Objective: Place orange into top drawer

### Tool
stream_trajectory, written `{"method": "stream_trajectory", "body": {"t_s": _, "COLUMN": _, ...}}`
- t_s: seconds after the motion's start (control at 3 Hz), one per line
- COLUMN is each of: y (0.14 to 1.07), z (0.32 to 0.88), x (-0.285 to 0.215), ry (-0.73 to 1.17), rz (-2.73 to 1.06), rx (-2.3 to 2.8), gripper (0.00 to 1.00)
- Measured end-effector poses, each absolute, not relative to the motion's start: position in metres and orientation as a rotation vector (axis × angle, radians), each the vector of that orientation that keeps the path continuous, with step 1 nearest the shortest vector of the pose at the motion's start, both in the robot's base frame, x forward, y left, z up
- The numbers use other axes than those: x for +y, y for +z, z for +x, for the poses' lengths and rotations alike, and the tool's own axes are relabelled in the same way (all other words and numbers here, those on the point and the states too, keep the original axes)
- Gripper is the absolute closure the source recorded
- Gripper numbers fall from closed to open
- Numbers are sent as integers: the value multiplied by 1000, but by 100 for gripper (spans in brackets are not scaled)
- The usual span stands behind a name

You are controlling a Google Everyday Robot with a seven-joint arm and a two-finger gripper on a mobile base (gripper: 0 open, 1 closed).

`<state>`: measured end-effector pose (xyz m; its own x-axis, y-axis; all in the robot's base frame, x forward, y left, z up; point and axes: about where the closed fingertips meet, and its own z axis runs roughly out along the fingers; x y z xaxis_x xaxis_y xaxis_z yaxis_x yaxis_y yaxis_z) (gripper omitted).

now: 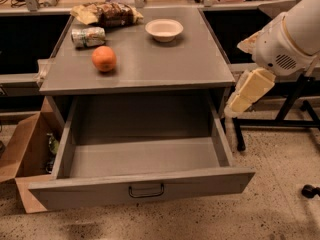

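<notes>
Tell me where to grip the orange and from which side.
Grip the orange across its widest middle, coming from above: it is round, with the can close behind. The gripper hangs right of the cabinet, beside the open top drawer.

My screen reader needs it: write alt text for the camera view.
An orange sits on top of a grey cabinet, above the pulled-open top drawer. The robot's pincer hangs at the right, beside the cabinet, apart from both.
</notes>
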<state>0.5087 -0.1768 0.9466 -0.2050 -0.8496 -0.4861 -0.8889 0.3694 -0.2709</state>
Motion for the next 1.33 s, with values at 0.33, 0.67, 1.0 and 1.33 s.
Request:
{"method": "stream_trajectory", "body": {"t_s": 0.33, "y": 947, "z": 509, "x": -177, "ry": 91, "rz": -1496, "rx": 2070, "gripper": 0}}
{"method": "stream_trajectory", "body": {"t_s": 0.67, "y": 950, "z": 536, "x": -164, "ry": 94, "rz": -1446, "rx": 2020, "gripper": 0}}
{"method": "stream_trajectory", "body": {"t_s": 1.0, "y": 975, "z": 607, "x": -111, "ry": 154, "rz": -1372, "rx": 1865, "gripper": 0}}
{"method": "stream_trajectory", "body": {"t_s": 1.33, "y": 987, "z": 651, "x": -68, "ry": 267, "rz": -1312, "rx": 1763, "gripper": 0}}
